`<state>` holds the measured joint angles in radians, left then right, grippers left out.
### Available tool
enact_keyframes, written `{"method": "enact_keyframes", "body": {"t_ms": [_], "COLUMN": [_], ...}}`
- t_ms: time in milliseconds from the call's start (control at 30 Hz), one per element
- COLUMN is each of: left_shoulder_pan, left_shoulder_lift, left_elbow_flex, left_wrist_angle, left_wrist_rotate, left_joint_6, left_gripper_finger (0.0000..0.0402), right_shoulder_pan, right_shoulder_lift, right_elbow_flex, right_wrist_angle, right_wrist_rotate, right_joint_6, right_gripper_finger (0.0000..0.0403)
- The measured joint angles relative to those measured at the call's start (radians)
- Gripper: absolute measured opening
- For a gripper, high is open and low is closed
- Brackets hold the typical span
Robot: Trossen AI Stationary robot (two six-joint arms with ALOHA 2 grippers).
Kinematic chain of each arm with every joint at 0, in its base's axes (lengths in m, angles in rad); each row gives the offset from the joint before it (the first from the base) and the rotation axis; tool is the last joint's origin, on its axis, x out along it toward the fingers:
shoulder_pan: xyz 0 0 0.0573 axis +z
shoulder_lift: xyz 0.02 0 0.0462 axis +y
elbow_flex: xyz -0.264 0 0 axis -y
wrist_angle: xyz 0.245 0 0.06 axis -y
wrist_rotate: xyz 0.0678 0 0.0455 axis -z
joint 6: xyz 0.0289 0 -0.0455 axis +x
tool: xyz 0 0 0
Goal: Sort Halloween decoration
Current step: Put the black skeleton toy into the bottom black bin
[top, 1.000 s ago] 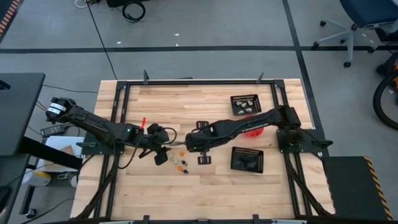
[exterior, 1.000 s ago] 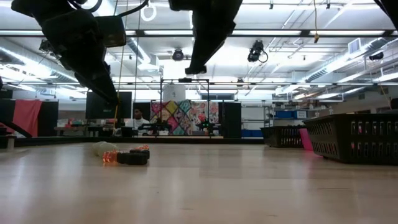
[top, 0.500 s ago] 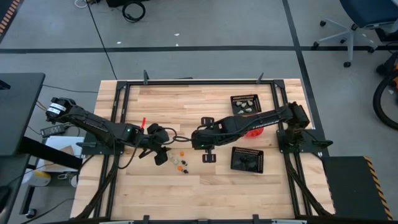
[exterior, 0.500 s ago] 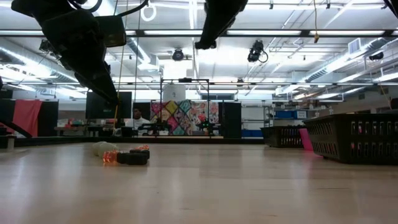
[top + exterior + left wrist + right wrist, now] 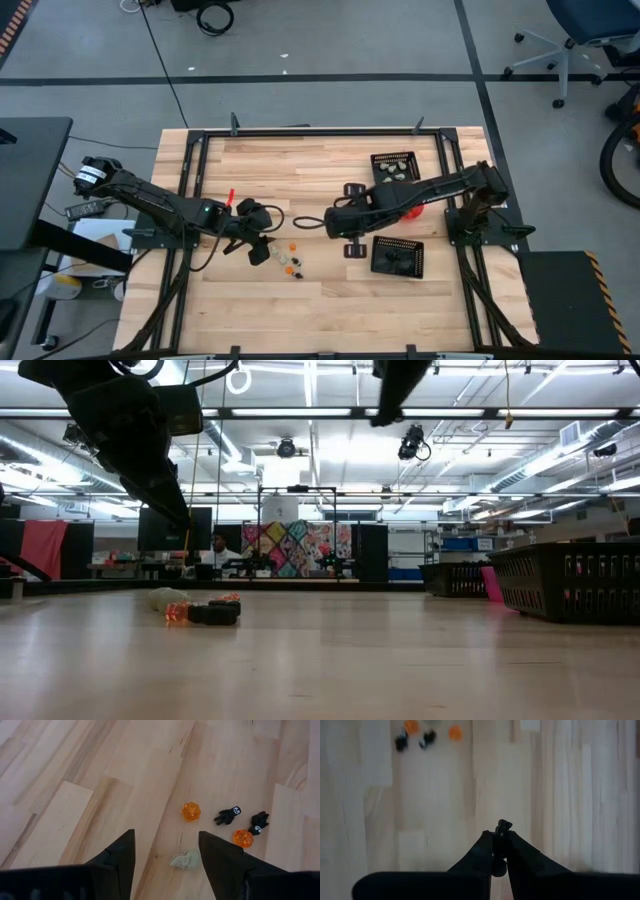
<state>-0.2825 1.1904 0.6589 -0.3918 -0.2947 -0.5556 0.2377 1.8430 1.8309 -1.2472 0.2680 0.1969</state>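
Observation:
The Halloween decoration lies as a small cluster of trinkets (image 5: 291,260) on the wooden table, left of centre. My left wrist view shows two orange ones (image 5: 190,811), two black ones (image 5: 228,815) and a cream one (image 5: 186,860). My left gripper (image 5: 166,851) hovers open above the table, with the cream trinket showing between its fingers. My right gripper (image 5: 501,834) is shut on a tiny black trinket (image 5: 504,824); it is raised over the table's middle (image 5: 333,222), to the right of the cluster. My right gripper pinches the black trinket between the very tips of its two fingers (image 5: 490,842). A small part of it (image 5: 504,823) sticks out beyond the tips. It is lifted clear of the table.
A black mesh tray (image 5: 393,167) with pale pieces sits far right. A second mesh tray (image 5: 398,256) with dark pieces sits nearer, right of centre. A red bowl (image 5: 410,211) lies between them, partly under my right arm. Bare wood lies between the cluster and the trays.
My right gripper has moved up and toward the table's right, away from the cluster, staying shut on the black trinket. My left gripper and the other trinkets have kept still.

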Motion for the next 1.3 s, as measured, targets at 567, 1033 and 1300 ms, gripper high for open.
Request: {"method": "enact_keyframes", "body": {"t_ms": [567,1033,1300], "left_shoulder_pan": [0.0,0.0,0.0], "left_shoulder_lift": [0.0,0.0,0.0], "left_elbow_flex": [0.0,0.0,0.0], "left_wrist_angle": [0.017,0.022,0.022], "left_wrist_rotate": [0.0,0.0,0.0], "left_joint_6": [-0.001,-0.001,-0.001], "left_gripper_finger": [0.0192,0.0192,0.0192], "right_shoulder_pan": [0.102,0.163,0.162], "right_shoulder_lift": [-0.007,-0.006,-0.006], "right_elbow_flex": [0.001,-0.107,-0.247], "right_wrist_angle": [-0.265,-0.286,-0.206], "right_wrist_rotate": [-0.066,-0.115,-0.166], "right_joint_6": [0.178,0.257,0.261], "right_gripper_finger": [0.0043,0.0043,0.0043]}}
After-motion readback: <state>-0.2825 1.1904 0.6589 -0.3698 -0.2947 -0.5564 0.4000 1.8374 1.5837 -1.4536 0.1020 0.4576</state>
